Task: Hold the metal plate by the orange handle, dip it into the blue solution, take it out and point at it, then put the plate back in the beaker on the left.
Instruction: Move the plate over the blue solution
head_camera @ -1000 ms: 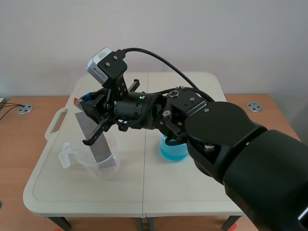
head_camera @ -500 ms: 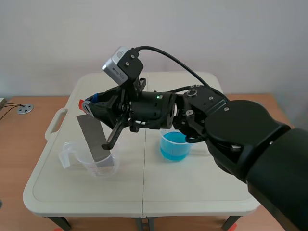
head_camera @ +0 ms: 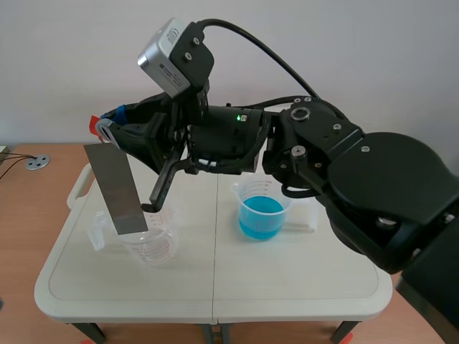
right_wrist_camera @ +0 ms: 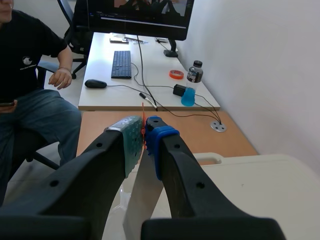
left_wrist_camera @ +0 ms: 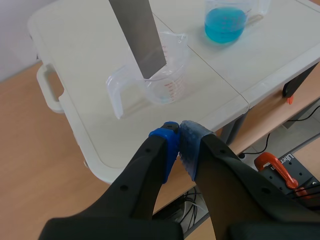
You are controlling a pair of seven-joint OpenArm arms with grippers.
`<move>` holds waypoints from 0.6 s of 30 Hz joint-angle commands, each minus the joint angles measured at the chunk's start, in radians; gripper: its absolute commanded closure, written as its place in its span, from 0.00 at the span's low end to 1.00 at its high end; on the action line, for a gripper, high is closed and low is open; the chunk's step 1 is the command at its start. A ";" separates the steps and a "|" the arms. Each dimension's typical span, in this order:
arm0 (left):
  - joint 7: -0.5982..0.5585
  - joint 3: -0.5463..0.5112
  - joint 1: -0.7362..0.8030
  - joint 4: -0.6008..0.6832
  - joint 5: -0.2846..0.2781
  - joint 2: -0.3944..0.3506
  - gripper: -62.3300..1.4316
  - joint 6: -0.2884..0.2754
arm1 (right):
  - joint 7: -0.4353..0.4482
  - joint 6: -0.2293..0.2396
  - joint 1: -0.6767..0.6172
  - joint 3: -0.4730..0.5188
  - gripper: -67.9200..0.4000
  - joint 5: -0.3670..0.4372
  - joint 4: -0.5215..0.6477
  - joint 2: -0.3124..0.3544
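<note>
**Surface** (head_camera: 301,294): white, folding type, with a seam down the middle. Both beakers stand on it.

**Right arm** (head_camera: 373,193): enters from the right, crosses the seam and is held raised over the left half of the surface. The right jaws are clamped on the orange handle (head_camera: 94,124). In the right wrist view the handle shows only as a thin orange edge between the pads (right_wrist_camera: 127,140).

**Person** (right_wrist_camera: 27,70): seated in the background of the right wrist view, beside a desk (right_wrist_camera: 110,97) carrying a keyboard (right_wrist_camera: 121,63), a mouse (right_wrist_camera: 95,83) and a bottle (right_wrist_camera: 194,72).

**Metal plate** (head_camera: 115,188): grey and flat, hanging from the handle. It leans, with its lower end nearer the seam than its upper end. The lower end is at the mouth of the clear beaker (head_camera: 149,247). Whether it sits below the rim cannot be determined.

**Clear beaker**: upright on the left half of the surface, with red graduation marks on its wall and its handle turned toward the left edge.

**Blue beaker** (head_camera: 259,211): upright just right of the seam, beneath the right arm. It is partly filled with blue solution and stands well apart from the plate.

**Left jaws**: together, pad (left_wrist_camera: 167,145) against pad. They are held beyond the edge of the surface, with the clear beaker and plate ahead of them and well apart.
</note>
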 commanded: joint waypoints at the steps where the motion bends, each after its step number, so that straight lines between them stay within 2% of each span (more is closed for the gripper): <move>1: -0.020 -0.004 -0.001 0.007 -0.010 0.002 0.92 -0.002 | 0.006 0.008 0.012 0.002 0.98 0.015 0.040 0.012; 7: -0.019 -0.004 -0.001 0.007 -0.009 0.002 0.92 -0.002 | -0.029 0.008 0.000 0.005 0.98 0.015 0.140 0.036; 13: -0.019 -0.004 -0.001 0.007 -0.009 0.002 0.92 -0.002 | -0.084 0.008 -0.030 0.036 0.98 0.015 0.233 0.054; 18: -0.019 -0.004 -0.001 0.007 -0.009 0.002 0.92 -0.002 | -0.096 0.008 -0.047 0.069 0.98 0.016 0.290 0.074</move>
